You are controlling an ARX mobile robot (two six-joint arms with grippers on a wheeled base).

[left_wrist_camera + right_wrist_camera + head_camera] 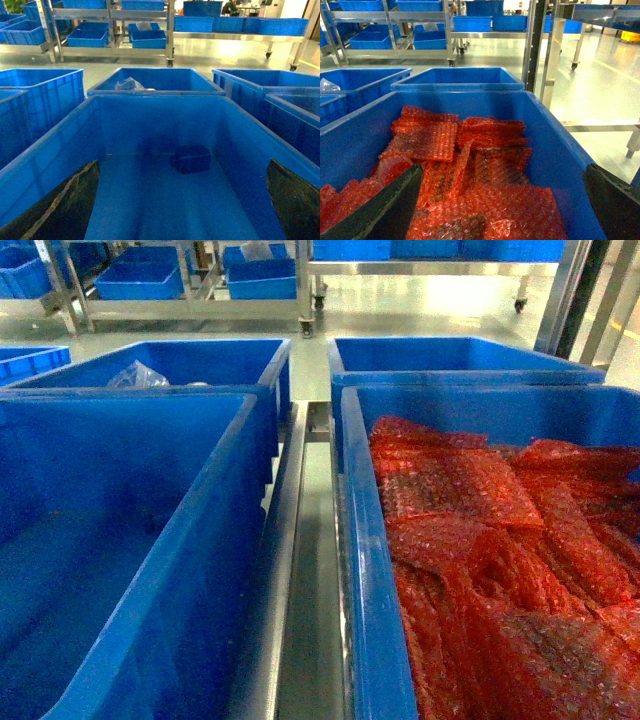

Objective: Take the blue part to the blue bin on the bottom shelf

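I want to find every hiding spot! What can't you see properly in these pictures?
- Dark blue block in the left bin, left wrist view: too dim to identify.
- Red bubble-wrap bags, right wrist view: contents covered.
- Left gripper and right gripper: rear parts of the fingers cut off by the bottom edge.
- Bottom shelf: hidden by bins.

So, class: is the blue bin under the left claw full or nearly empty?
Nearly empty. The left wrist view shows the blue bin with a bare floor except for one small dark blue part lying near the middle.

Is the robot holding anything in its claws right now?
No. Both grippers, left and right, are open with nothing between the fingers. The small blue part lies on the bin floor, untouched.
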